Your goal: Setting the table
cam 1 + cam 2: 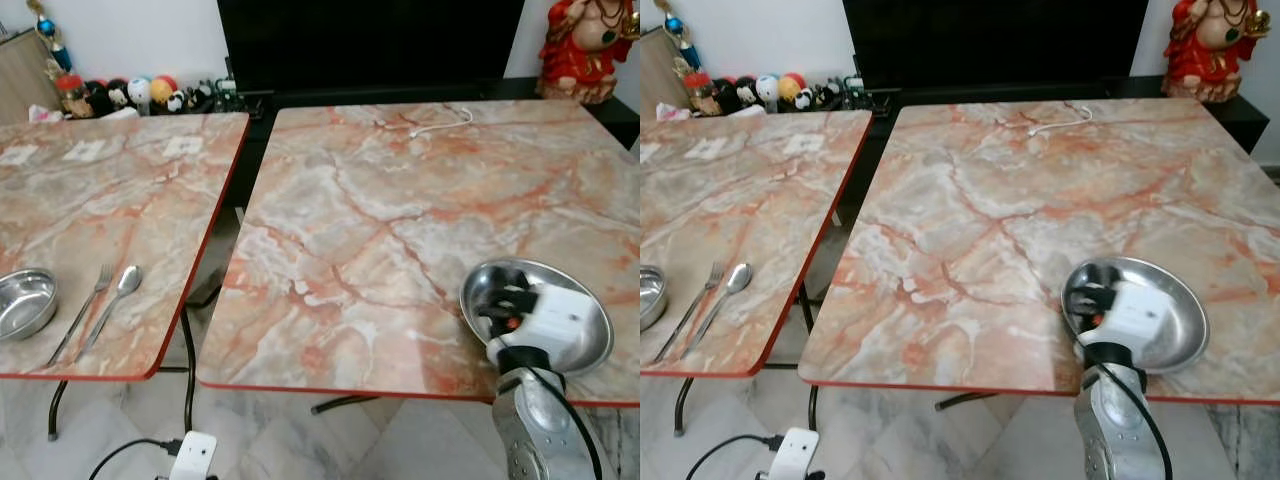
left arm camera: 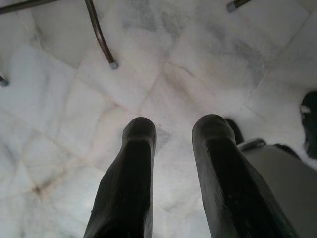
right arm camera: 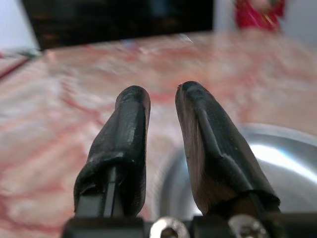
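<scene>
From the head views, a steel plate (image 1: 570, 320) lies near the front edge of the right-hand marble table (image 1: 400, 220), with the right gripper (image 1: 497, 305) over its near rim, while a small steel bowl (image 1: 24, 300), a fork (image 1: 82, 312) and a spoon (image 1: 108, 305) sit side by side on the left table (image 1: 120, 190). The left wrist view shows the left gripper (image 2: 172, 130) hanging over the pale tiled floor (image 2: 64, 124), its fingers apart and empty. In the right wrist view the right gripper's fingers (image 3: 131, 134) stand narrowly parted with nothing between them, above the plate's rim.

I see two marble-patterned tables with red edging, left table (image 1: 120, 190) and right table (image 1: 400, 220), standing side by side with a gap between. Pale marble floor tiles (image 2: 173, 74) below. Behind: dark TV cabinet (image 1: 370, 40), white wall (image 1: 140, 35).
</scene>
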